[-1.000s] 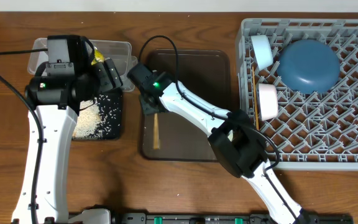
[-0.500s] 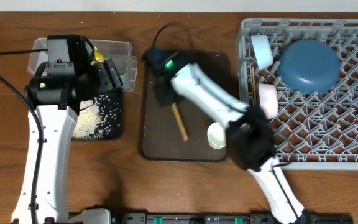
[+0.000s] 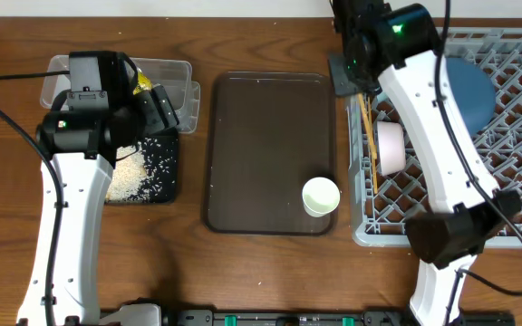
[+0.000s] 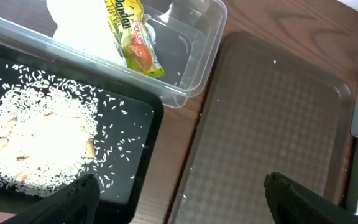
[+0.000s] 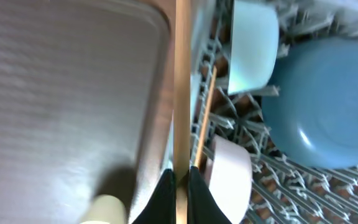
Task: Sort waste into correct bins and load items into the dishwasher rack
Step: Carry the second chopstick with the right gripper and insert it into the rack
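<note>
Loading chopsticks is the step in hand. Right gripper (image 5: pixel 180 182) is clenched on a chopstick (image 5: pixel 181 87) at the upper-left corner of the rack (image 3: pixel 515 213), top right of the overhead frame. The wrist view is blurred, but the stick looks to be over the rack's left edge, not yet set down. Second chopstick (image 5: pixel 205 115) already lies in the rack along that edge.

Done, by the look of it:
- Blue bowl (image 5: pixel 251 43) and two cups (image 3: pixel 390 148) are in the rack.
- Napkin (image 4: pixel 73 22) and wrapper (image 4: pixel 132 40) are in the tub (image 3: pixel 166 65), upper left.
- Rice (image 4: pixel 42 146) is in the black tray (image 4: pixel 132 158), just below the tub.

Left to do: drop the held chopstick, then load the cup (image 3: pixel 321 196), which stands alone at the lower right of the brown tray (image 3: pixel 261 127), centre frame. A few stray bits of rice show on that tray in the left wrist view.

Left gripper (image 4: pixel 180 200) is released, wide, holding nothing, hovering over the seam between black tray and brown tray.
</note>
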